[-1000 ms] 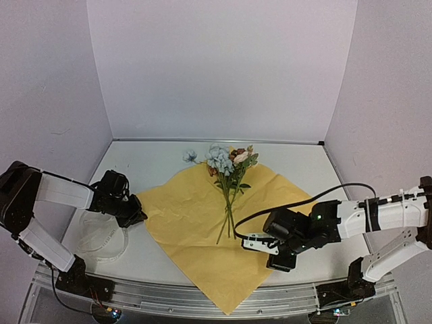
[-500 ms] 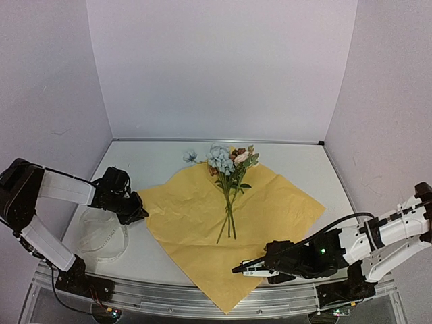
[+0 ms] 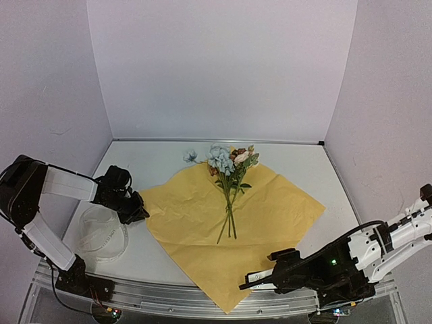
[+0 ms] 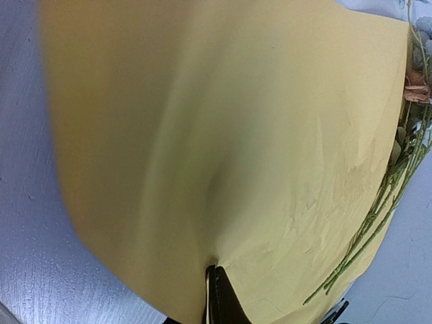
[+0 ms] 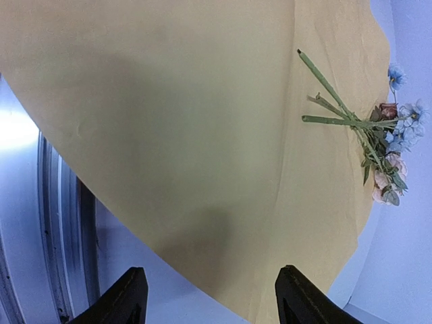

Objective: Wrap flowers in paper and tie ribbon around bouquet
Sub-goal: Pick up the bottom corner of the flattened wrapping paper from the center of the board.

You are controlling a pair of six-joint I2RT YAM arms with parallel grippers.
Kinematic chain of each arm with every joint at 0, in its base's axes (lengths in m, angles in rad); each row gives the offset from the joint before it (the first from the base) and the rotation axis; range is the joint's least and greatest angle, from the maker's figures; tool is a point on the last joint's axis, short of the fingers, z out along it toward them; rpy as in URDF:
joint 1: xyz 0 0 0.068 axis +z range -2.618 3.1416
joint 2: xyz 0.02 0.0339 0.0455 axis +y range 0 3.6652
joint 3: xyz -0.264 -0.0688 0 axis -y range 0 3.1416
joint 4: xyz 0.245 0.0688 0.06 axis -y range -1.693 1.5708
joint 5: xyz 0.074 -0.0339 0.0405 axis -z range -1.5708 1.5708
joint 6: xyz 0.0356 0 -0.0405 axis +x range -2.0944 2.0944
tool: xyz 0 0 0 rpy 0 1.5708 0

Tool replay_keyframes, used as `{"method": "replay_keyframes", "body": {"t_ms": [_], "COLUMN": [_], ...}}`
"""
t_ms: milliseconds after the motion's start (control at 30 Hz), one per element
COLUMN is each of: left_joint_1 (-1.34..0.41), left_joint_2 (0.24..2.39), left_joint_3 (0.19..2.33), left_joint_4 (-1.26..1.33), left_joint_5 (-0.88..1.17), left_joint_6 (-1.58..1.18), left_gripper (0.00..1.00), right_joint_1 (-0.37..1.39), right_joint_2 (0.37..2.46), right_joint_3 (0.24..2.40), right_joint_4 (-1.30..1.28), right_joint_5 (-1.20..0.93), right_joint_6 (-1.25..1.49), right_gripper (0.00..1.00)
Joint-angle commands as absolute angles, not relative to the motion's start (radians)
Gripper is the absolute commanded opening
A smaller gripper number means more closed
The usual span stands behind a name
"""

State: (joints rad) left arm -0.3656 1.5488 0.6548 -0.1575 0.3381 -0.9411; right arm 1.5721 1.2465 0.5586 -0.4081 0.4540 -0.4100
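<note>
Orange-yellow paper [image 3: 196,229] spread flat, flowers [image 3: 228,172] lying on its far half, stems pointing near.
Left gripper [image 3: 139,214] is clamped on the paper's left corner; right gripper [image 3: 248,281] hovers at its near edge, fingers apart.

No readable txt, labels, brands or nos. in any view, incl. on paper [image 3: 202,223].

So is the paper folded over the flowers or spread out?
Spread out: the paper lies flat, flowers uncovered on top.
</note>
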Motion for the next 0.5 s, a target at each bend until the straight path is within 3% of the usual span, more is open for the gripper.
{"method": "replay_keyframes", "body": {"t_ms": [0, 467], "left_joint_1": [-0.359, -0.356], "left_joint_2": [1.574, 1.576], "left_joint_3": [0.696, 0.706], "left_joint_4": [-0.157, -0.177], "left_joint_5": [0.378, 0.388], "left_joint_6": [-0.939, -0.932], "left_gripper": [0.05, 0.05], "right_joint_1": [1.586, 1.617], "right_joint_2": [1.276, 1.421], "right_joint_3": [0.554, 0.595], "right_joint_4": [-0.417, -0.3], "right_joint_5": [0.471, 0.494], "right_joint_6": [-0.376, -0.357], "right_gripper": [0.67, 0.67]}}
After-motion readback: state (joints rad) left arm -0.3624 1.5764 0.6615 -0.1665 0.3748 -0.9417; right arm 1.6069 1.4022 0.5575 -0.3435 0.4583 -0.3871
